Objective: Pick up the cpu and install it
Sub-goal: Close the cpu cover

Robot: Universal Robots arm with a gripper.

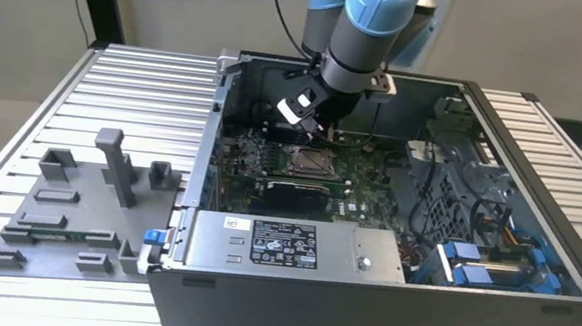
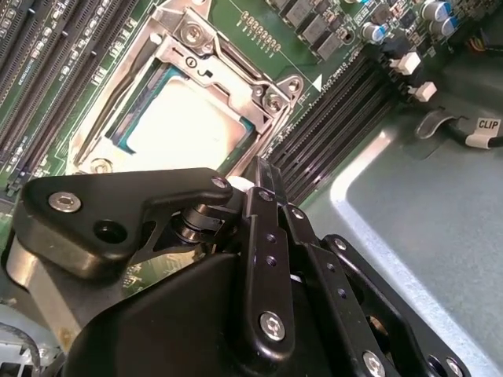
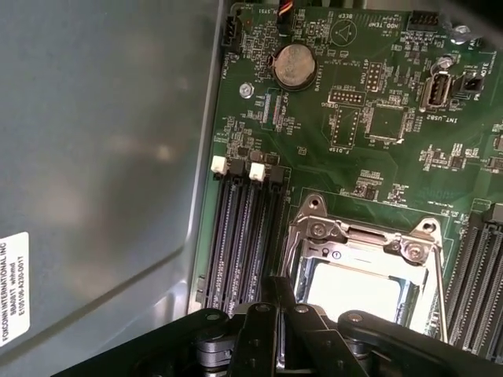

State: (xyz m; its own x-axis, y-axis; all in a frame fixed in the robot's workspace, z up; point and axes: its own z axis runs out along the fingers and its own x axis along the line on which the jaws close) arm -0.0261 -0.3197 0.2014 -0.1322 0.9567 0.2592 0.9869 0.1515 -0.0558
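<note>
Pale silver-white metal marks the cpu (image 2: 189,118), which lies flat inside the metal-framed socket (image 2: 271,94) of the green motherboard (image 3: 377,169). Its top glares bright in both wrist views. The gripper (image 2: 259,169) hangs over the socket's edge with its black fingers pressed together on nothing; whether the tip touches the frame cannot be told.

Black memory slots (image 3: 244,243) run along both sides of the socket, and a coin cell battery (image 3: 295,64) sits well apart from it. The gripper's linkage covers one edge of the socket and a strip of the cpu, so how that side sits cannot be made out.

In the exterior view the arm (image 1: 354,39) reaches into the open computer case (image 1: 361,319). A power supply (image 1: 293,245) lies along the case's front wall, with blue drive caddies (image 1: 477,262) toward the exterior view's right. A grey fixture tray (image 1: 77,213) rests on the slatted table (image 1: 134,96) at the exterior view's left. There the chip cannot be told from the socket frame.
</note>
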